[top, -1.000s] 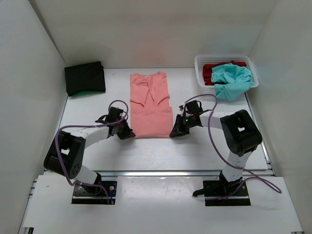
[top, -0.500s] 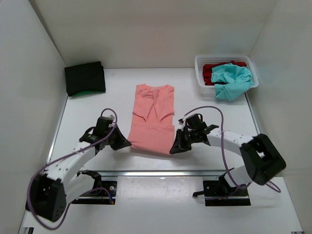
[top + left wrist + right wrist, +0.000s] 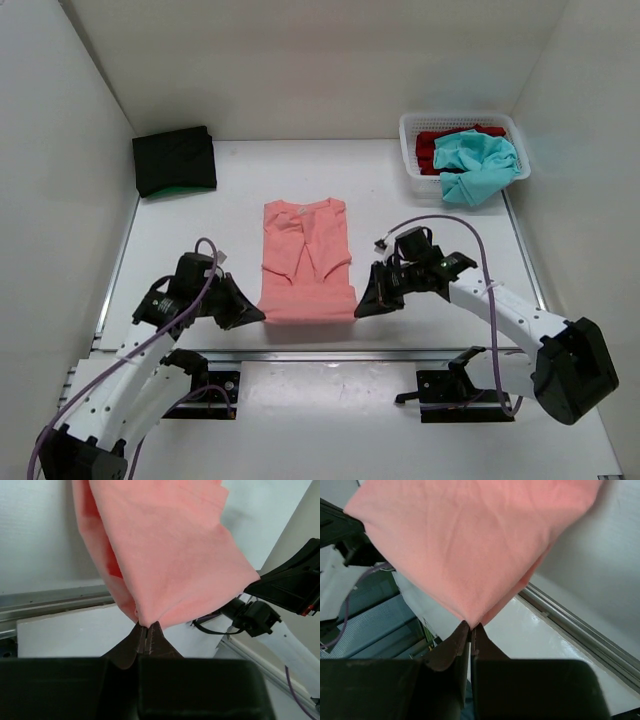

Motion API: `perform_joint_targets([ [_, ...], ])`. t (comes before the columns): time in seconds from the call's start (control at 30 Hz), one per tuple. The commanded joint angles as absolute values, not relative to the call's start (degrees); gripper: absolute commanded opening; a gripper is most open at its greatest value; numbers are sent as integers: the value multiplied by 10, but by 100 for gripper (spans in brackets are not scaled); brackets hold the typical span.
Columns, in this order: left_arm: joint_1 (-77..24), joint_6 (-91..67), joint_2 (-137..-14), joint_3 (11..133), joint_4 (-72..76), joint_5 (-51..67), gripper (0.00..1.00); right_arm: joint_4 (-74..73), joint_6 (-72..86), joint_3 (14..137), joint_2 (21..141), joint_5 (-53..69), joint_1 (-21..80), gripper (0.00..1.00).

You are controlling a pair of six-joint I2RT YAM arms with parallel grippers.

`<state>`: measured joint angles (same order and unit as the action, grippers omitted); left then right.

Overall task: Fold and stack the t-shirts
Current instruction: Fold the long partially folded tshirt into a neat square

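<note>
The salmon-pink t-shirt (image 3: 305, 260) lies lengthwise in the middle of the table, sleeves folded in, its near hem lifted near the front edge. My left gripper (image 3: 252, 315) is shut on the shirt's near-left corner (image 3: 142, 622). My right gripper (image 3: 362, 308) is shut on the near-right corner (image 3: 472, 622). A folded black t-shirt (image 3: 175, 158) with a green edge (image 3: 180, 189) under it lies at the back left. A teal t-shirt (image 3: 478, 165) hangs over the rim of the white basket (image 3: 412, 150), with a red t-shirt (image 3: 432, 145) inside.
The white walls close in the table on the left, back and right. A metal rail (image 3: 330, 352) runs along the table's front edge, just below the held hem.
Both grippers have pulled the pink shirt's near hem toward the front edge over the last second. The whole shirt has slid nearer, and both arms have drawn back.
</note>
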<state>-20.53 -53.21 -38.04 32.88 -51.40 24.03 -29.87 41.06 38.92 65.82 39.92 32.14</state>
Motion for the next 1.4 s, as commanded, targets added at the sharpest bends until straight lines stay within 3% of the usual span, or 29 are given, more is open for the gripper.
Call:
perform_joint_targets([
  [0.0, -188, -512, -418, 391, -516, 240, 0, -347, 375, 473, 678, 413, 300, 0],
  [0.33, -116, -485, -633, 543, -419, 216, 0, -450, 239, 768, 908, 424, 204, 0],
  [0.53, -86, -472, -840, 704, -361, 157, 2, -432, 237, 1003, 1141, 439, 147, 0],
  [0.57, -77, -465, -885, 721, -346, 143, 8, -432, 236, 1075, 1170, 438, 138, 0],
  [0.6, -71, -465, -913, 753, -331, 142, 26, -437, 238, 1116, 1232, 428, 135, 0],
  [0.67, -51, -462, -1017, 812, -280, 156, 39, -443, 251, 1288, 1327, 418, 121, 0],
  [0.7, -47, -465, -1063, 845, -268, 157, 48, -453, 257, 1330, 1385, 410, 120, 16],
  [0.77, -26, -478, -1112, 895, -214, 194, 53, -475, 279, 1485, 1454, 398, 110, 31],
  [0.8, -22, -492, -1134, 912, -194, 212, 57, -489, 282, 1521, 1478, 396, 102, 61],
  [0.83, -12, -501, -1148, 921, -187, 221, 51, -502, 278, 1528, 1489, 389, 98, 67],
  [0.93, -8, -499, -1142, 894, -175, 229, 51, -503, 223, 1467, 1429, 353, 112, 71],
  [0.97, -7, -493, -1123, 864, -171, 223, 52, -497, 199, 1409, 1390, 344, 116, 72],
  [1.03, -19, -489, -1079, 818, -164, 202, 57, -431, 177, 1264, 1323, 312, 123, 85],
  [1.2, -75, -463, -1020, 732, -195, 122, 57, -337, 175, 1114, 1200, 301, 121, 74],
  [1.37, -135, -433, -1034, 747, -282, 20, 65, -398, 139, 1162, 1184, 267, 127, 78],
])
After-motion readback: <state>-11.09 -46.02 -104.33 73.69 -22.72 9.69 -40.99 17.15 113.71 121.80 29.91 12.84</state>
